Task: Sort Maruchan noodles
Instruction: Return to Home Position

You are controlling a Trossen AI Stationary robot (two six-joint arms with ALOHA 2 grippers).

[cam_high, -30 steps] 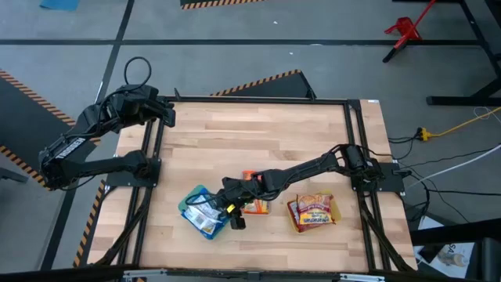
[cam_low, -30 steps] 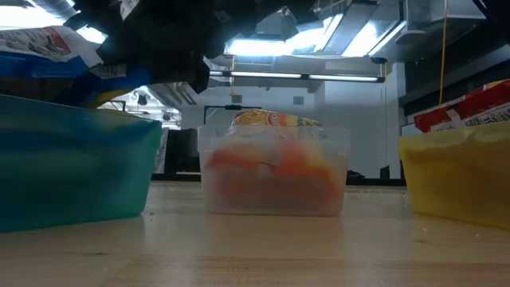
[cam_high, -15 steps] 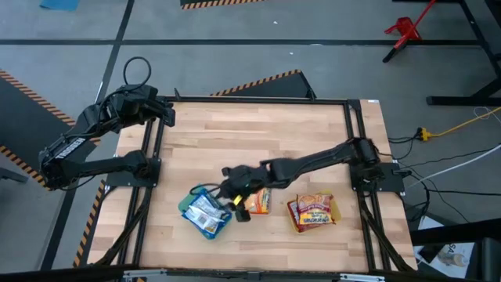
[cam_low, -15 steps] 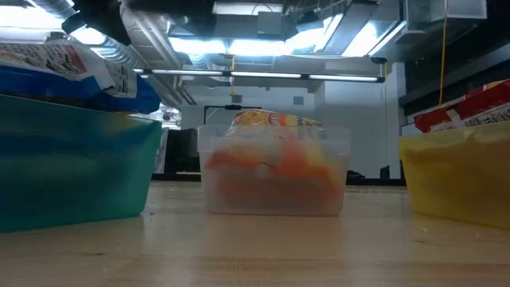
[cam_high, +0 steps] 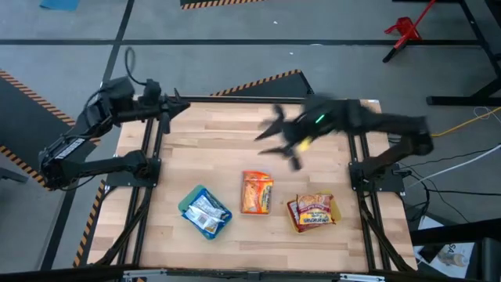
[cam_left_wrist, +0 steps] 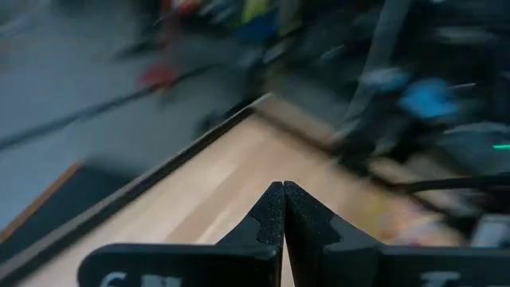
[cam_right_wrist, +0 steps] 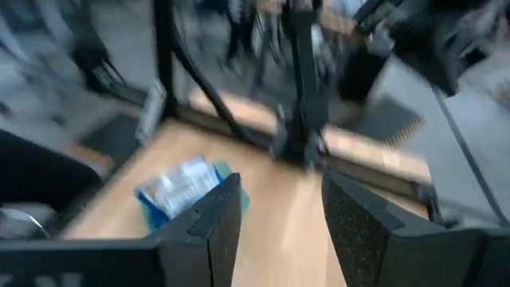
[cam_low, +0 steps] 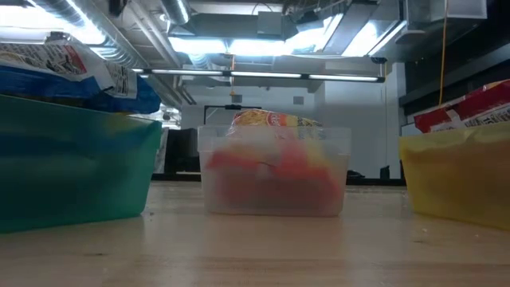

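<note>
Blue noodle packets are held in the teal tray, orange ones in the clear tray, red ones in the yellow tray, in a row on the counter. The right jaws are held apart above it, away from the trays; the left jaws are pressed together at its left corner

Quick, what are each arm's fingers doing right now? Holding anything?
Left gripper: fingers shut, holding nothing.
Right gripper: fingers open, holding nothing.
</note>
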